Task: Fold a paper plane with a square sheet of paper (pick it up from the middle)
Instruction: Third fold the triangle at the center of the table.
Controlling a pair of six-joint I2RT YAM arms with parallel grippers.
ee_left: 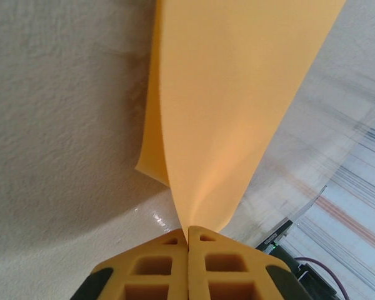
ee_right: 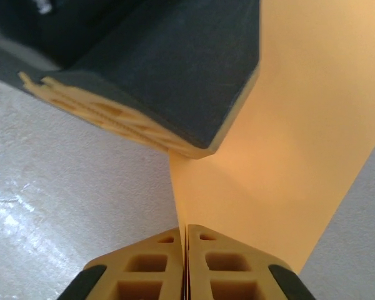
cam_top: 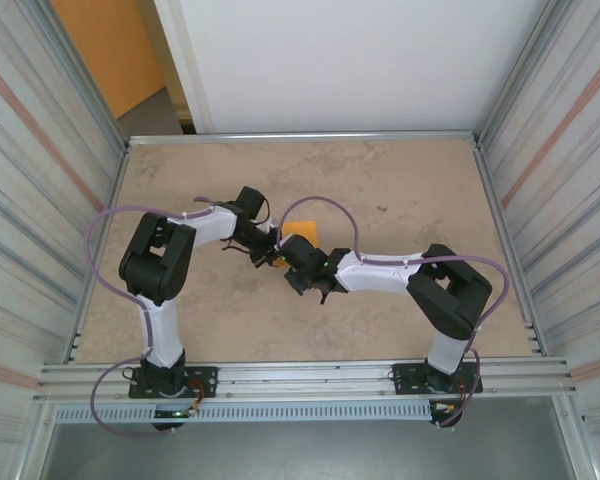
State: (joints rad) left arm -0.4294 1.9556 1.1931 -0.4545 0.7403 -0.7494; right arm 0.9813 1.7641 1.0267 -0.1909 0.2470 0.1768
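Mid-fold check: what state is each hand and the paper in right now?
square sheet of paper: pinched by both hands, curved, not lying flat.
left hand: shut on the sheet, gripping it at the fingertips.
right hand: shut on the same sheet, close beside the left hand.

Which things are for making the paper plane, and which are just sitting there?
For the job:
square sheet of paper
left gripper, shut on the paper
right gripper, shut on the paper

Just there:
table
orange wall panel
ribbed side walls
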